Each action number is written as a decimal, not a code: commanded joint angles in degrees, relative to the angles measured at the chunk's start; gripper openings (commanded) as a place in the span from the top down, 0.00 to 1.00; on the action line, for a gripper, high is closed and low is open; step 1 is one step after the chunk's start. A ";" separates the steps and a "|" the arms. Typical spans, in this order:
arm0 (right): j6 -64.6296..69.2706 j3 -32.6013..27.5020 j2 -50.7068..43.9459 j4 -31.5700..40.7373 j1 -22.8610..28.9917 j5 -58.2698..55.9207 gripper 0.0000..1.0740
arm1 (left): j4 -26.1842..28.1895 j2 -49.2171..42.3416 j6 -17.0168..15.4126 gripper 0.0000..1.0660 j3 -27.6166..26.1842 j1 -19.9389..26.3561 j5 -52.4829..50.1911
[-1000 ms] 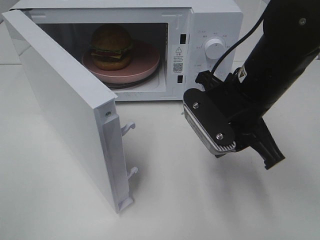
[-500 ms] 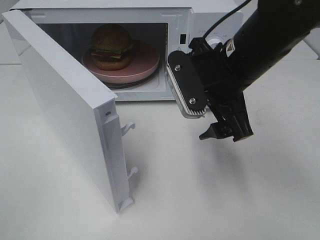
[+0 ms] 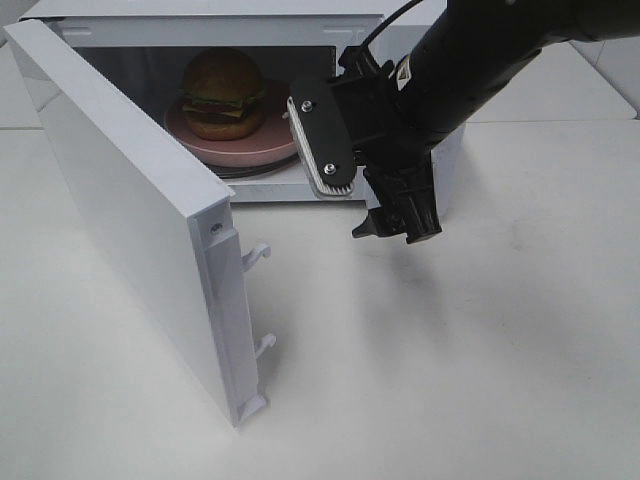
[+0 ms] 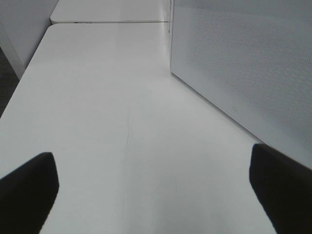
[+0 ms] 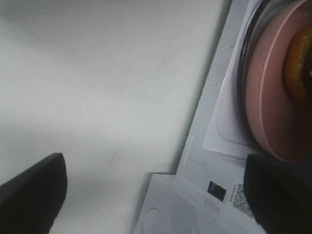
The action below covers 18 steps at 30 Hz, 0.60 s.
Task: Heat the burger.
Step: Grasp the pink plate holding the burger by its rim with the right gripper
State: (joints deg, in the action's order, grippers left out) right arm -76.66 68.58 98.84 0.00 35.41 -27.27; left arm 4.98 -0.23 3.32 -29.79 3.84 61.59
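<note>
Ext view, nearest: bare white table fills the lower half of the frame. Microwave door is swung wide open and runs from upper left down to lower centre-left. Its free edge faces the cam, w/ two white latch hooks sticking out.

L gripper shows only in its own wrist view. Its dark fingertips sit at the lower corners of the frame, spread wide, nothing between, over bare table. A dot-mesh white panel is at the right of that frame.

R gripper is at frame centre, above the table, fingers pointing down, in front of the right part of the microwave front. It's outside the cavity. In the wrist view the R gripper is also spread wide and empty, touching nothing.

Further back, inside the cavity at upper left-centre: pink plate lies flat, w/ the burger on it, toward the plate's left/back part.

Burger is upright, dome bun on top, lettuce + patty layers below. Long axis is vertical (stack axis). It's round, so no sideways heading.

Burger vs R gripper: up and left of it in frame, deeper in, well apart, no contact. The R wrist view catches the plate rim and a sliver of bun at the right edge.
</note>
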 commanded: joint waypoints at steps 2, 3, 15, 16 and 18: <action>3.15 3.55 3.84 -3.09 0.11 3.55 0.12 | 0.00 -0.97 -0.34 0.06 0.17 0.11 -0.46; 3.15 3.55 3.84 -3.09 0.11 3.55 0.12 | 0.00 -0.97 -0.34 0.06 0.17 0.11 -0.46; 8.19 11.17 11.80 -5.56 1.15 6.93 0.14 | 0.00 -0.97 -0.34 0.06 0.17 0.11 -0.46; 8.82 11.86 12.61 -6.36 1.66 6.93 0.14 | 0.00 -0.97 -0.34 0.06 0.17 0.11 -0.46; 10.20 13.29 13.87 -7.39 2.01 6.93 0.14 | 0.00 -0.97 -0.34 0.06 0.17 0.11 -0.46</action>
State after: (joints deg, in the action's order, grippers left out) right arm -68.24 80.62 111.90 -6.30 36.90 -20.80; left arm 4.98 -0.23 3.32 -29.79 3.84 61.59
